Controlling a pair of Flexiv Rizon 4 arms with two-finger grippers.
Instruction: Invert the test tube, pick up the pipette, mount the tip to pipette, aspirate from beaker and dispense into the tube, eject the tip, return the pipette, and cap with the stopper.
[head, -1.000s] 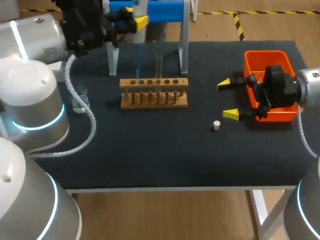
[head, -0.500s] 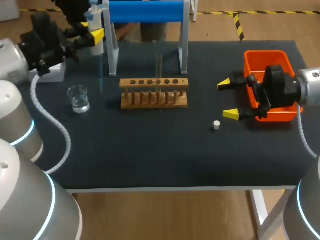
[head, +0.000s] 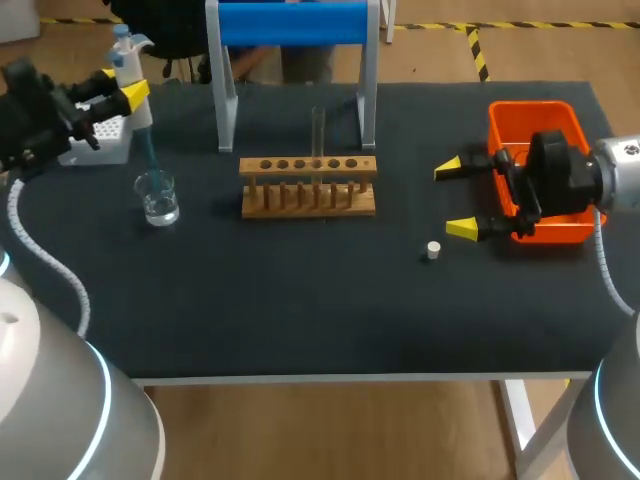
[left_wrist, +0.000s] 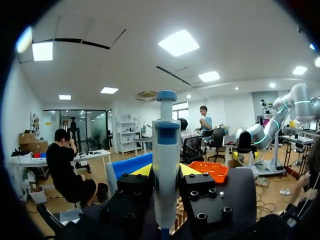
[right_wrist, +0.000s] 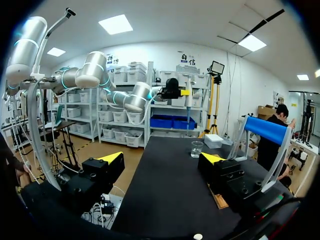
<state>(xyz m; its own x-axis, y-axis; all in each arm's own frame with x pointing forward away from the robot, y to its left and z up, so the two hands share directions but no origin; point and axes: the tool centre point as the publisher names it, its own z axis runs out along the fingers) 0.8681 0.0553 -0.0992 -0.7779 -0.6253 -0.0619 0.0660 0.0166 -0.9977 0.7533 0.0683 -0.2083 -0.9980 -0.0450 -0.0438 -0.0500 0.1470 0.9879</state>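
- Our left gripper is at the far left of the table, clamped on the pipette with one yellow finger on each side of the barrel; the left wrist view shows the pipette upright between them
- The pipette's blue tip slants down to the mouth of the beaker, which stands just on the near side of the white tip box
- The test tube stands upright in the wooden rack, mid-table, to the right of the beaker
- Our right gripper is at the right, just left of the orange bin, with its fingers spread wide and holding nothing
- The white stopper lies nearer than this gripper's near fingertip and a little to its left, apart from it
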